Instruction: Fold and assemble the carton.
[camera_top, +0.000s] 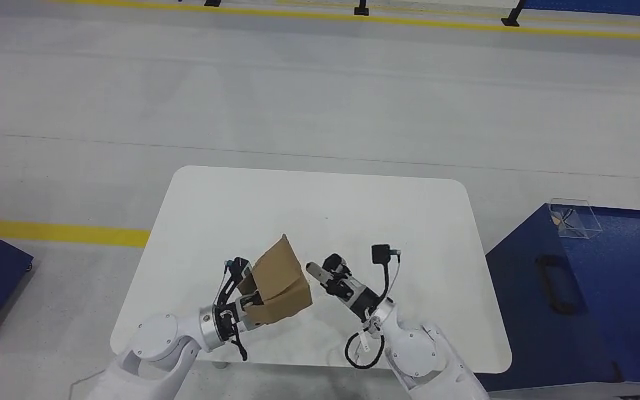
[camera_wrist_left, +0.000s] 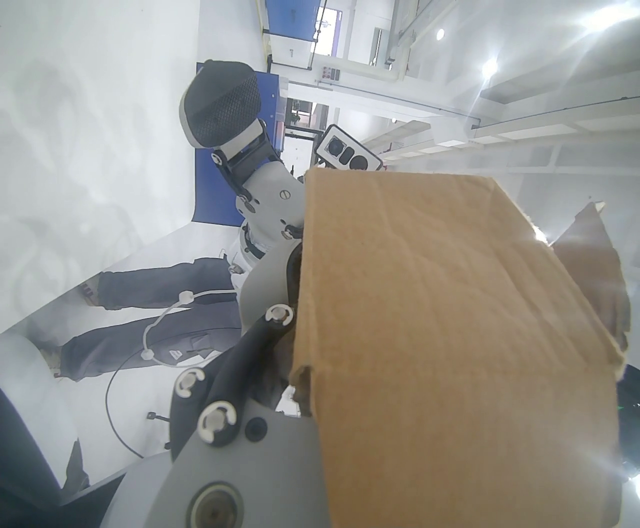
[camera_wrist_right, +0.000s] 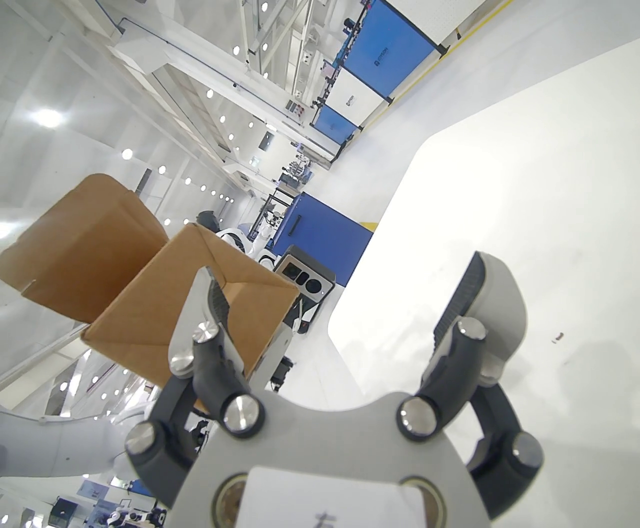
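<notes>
- Firmly clenched, the left gripper (camera_top: 245, 296) grasps the carton (camera_top: 278, 283) by the side toward the robot and holds it over the front part of the table (camera_top: 400, 215).
- Its fingertips are hidden behind the brown cardboard in the left wrist view.
- The right gripper (camera_wrist_right: 342, 277) is released, its 2 fingers (camera_wrist_right: 495, 300) spread wide with nothing between them.
- The carton sits just beside that gripper, toward the left arm. 1 finger overlaps the carton's end in the right wrist view, and whether they touch cannot be told.
- The carton is partly folded: the end facing the right gripper is open, and 1 flap stands up at the far edge.
- Its inside can partly be seen.
- Well apart, past the table's right edge, a blue cabinet (camera_top: 565, 300) carries a clear box (camera_top: 572, 218) whose contents cannot be made out.
</notes>
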